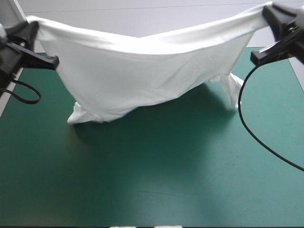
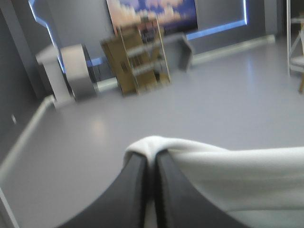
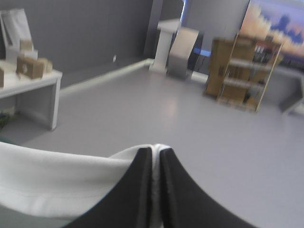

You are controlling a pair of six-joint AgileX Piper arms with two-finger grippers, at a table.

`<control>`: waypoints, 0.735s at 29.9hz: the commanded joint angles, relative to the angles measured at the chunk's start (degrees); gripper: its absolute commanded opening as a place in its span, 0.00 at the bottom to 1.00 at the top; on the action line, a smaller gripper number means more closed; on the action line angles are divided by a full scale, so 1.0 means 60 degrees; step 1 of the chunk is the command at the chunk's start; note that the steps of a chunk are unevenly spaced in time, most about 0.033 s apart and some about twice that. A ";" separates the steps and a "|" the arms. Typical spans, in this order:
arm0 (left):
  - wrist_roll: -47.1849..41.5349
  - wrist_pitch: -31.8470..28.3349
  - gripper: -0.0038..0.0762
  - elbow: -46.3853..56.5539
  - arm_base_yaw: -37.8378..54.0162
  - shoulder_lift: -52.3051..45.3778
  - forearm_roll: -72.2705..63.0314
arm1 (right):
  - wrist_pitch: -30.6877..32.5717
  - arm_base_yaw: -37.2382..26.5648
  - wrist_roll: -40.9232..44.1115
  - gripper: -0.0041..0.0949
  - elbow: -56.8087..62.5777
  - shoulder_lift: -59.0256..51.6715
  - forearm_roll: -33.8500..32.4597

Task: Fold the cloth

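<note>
Over the table [image 1: 142, 190], the T-shirt [image 1: 142, 71] hung stretched between both grippers, its long axis running from one to the other and its lower ends trailing on the table beneath them. The left gripper [image 2: 151, 159] pinched one top corner and the right gripper [image 3: 156, 151] pinched the other.

T-shirt [image 1: 142, 71]: 1, white.
Table [image 1: 152, 190]: 1, under 1 teal-green cover.
Grippers: 2, being 1 left gripper [image 1: 32, 27] and 1 right gripper [image 1: 268, 13].
Black fingers: 4 in all, 2 per gripper. Left wrist view shows 2 [image 2: 135, 187], right wrist view shows 2 [image 3: 183, 194].
T-shirt corners pinched: 2, 1 in each gripper.
Top edges stretched between grippers: 1.
Low bunched ends of T-shirt: 2. 1 at left [image 1: 83, 116] rests on cover. 1 at right [image 1: 231, 88], contact with cover unclear.
</note>
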 commanded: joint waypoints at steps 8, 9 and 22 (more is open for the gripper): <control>0.0979 -0.0973 0.07 -0.5188 -0.0043 0.0781 -0.0186 | -0.1405 -0.0022 -0.0506 0.03 -0.3709 -0.0014 -0.0606; 0.0979 -0.0973 0.07 -0.5514 -0.0043 0.0882 -0.0186 | -0.1556 -0.0022 -0.0525 0.03 -0.3926 -0.0014 -0.0666; 0.0979 -0.0500 0.07 -0.6298 -0.0043 0.3250 0.0678 | -0.2034 -0.0022 0.0075 0.03 -0.4354 0.1971 -0.0894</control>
